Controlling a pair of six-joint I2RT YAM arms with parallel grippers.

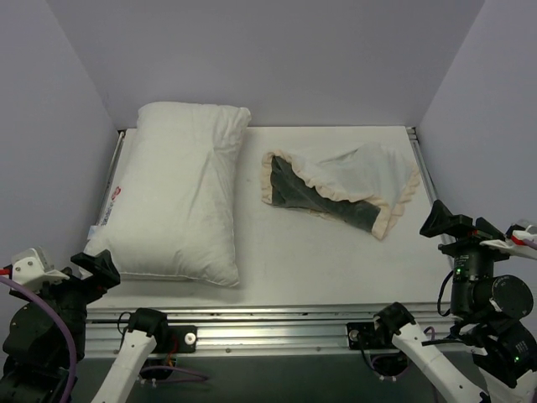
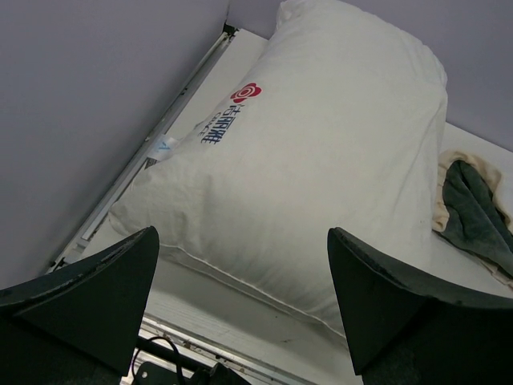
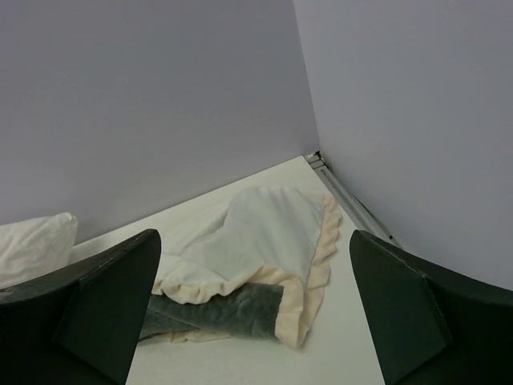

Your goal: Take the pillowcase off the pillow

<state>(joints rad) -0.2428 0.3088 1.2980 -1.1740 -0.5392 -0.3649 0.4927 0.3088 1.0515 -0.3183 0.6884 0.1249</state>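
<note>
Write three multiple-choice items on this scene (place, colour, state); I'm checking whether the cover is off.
1. In the top view the pillow lies: A) left of the pillowcase; B) on it; C) inside it.
2. The pillowcase's frill is: A) red; B) cream; C) blue.
3. The left tool and right tool are: A) open, empty; B) shut on fabric; C) one open, one shut.
Key: 1A, they lie apart, pillow leftward; 2B, cream ruffles edge it; 3A, both wrist views show them spread, holding nothing.
</note>
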